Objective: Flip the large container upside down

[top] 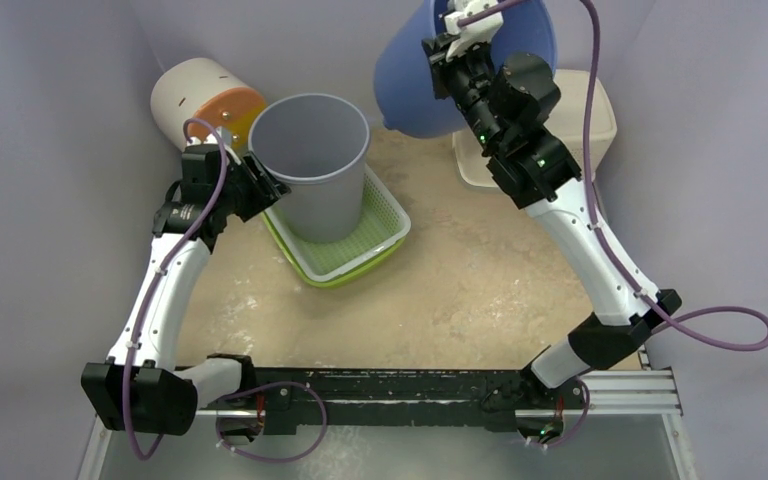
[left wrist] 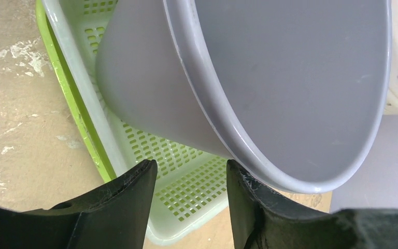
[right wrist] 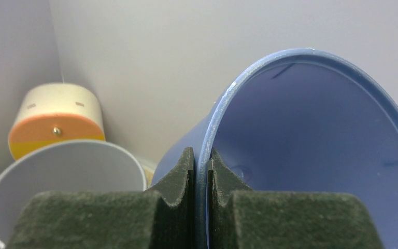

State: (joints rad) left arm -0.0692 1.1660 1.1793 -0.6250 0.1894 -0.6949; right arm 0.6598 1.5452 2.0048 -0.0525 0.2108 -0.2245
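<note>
A large blue container (top: 410, 80) hangs tilted in the air at the back, its mouth facing up and right. My right gripper (top: 450, 45) is shut on its rim; in the right wrist view the gripper (right wrist: 201, 158) pinches the rim wall of the blue container (right wrist: 316, 145), one finger inside and one outside. A grey container (top: 310, 150) stands upright, mouth up, in a green basket (top: 380, 235). My left gripper (top: 260, 185) is open beside the grey container's left rim. In the left wrist view the gripper (left wrist: 192, 171) holds nothing, with the grey container (left wrist: 290, 78) just ahead.
A white cylinder with an orange end (top: 195, 95) lies at the back left corner and also shows in the right wrist view (right wrist: 57, 111). A white bin (top: 600, 120) sits at the back right, under the right arm. Grey walls close in on three sides.
</note>
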